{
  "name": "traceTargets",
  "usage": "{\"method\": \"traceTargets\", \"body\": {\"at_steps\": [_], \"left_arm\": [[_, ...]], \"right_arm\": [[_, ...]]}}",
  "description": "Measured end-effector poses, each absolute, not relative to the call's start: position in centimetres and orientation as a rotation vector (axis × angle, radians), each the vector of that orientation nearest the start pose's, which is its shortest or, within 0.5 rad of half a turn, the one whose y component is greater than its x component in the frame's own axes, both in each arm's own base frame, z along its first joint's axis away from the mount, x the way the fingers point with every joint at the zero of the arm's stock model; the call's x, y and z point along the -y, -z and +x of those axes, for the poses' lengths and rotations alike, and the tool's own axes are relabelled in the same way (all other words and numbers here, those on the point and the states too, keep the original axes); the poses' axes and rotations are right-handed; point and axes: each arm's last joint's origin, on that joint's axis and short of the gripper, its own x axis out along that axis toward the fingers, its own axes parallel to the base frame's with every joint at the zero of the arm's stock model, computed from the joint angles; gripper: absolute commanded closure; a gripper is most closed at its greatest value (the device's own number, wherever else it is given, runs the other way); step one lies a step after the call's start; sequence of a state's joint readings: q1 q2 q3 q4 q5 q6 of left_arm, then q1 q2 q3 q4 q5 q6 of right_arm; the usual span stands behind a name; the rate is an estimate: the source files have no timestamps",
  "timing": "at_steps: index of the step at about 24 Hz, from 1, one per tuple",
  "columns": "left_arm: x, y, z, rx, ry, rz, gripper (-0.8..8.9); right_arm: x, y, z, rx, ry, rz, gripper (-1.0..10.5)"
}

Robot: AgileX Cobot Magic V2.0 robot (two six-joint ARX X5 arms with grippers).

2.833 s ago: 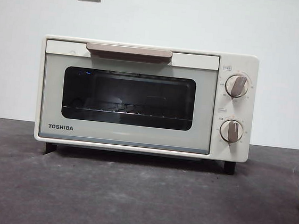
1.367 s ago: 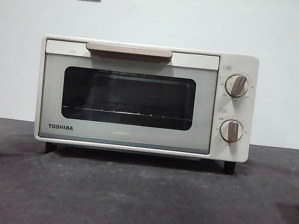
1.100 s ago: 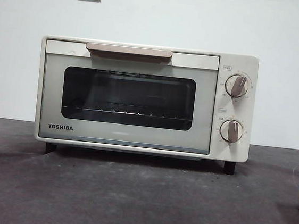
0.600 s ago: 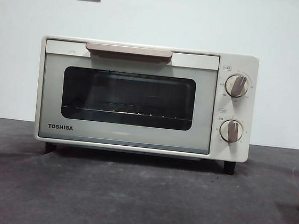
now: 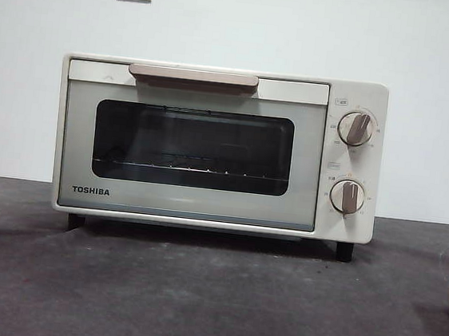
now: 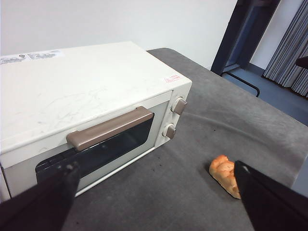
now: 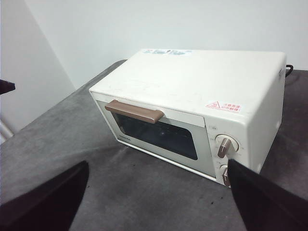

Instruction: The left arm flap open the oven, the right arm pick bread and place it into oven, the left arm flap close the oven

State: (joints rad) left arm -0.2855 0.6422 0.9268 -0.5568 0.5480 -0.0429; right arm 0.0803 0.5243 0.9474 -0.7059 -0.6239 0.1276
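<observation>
Grey cloth table (image 5: 195,293), white wall behind | we see the oven (image 5: 218,147) shut, handle (image 5: 193,76) up top | bread (image 6: 225,169) lies on the cloth off the knob side (only its edge shows in front view) | left gripper (image 6: 154,192) spread wide, empty, above the oven front | right gripper (image 7: 159,197) likewise wide, empty
</observation>
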Motion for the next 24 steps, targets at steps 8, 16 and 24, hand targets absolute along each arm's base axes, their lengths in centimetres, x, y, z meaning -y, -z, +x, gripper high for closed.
{"method": "traceTargets", "body": {"at_steps": [8, 16, 24], "left_arm": [[4.7, -36.3, 10.7, -0.296, 0.822, -0.077, 2.83], [4.8, -36.3, 10.7, -0.296, 0.828, -0.076, 2.83], [4.8, -36.3, 10.6, -0.297, 0.834, -0.075, 2.83]], "right_arm": [[-2.2, -35.1, 8.1, -0.492, -0.583, 0.236, 4.8], [-2.6, -32.2, 11.3, -0.865, -0.472, 0.268, 4.8], [-3.7, -28.7, 14.8, -1.126, -0.33, 0.216, 4.8]]}}
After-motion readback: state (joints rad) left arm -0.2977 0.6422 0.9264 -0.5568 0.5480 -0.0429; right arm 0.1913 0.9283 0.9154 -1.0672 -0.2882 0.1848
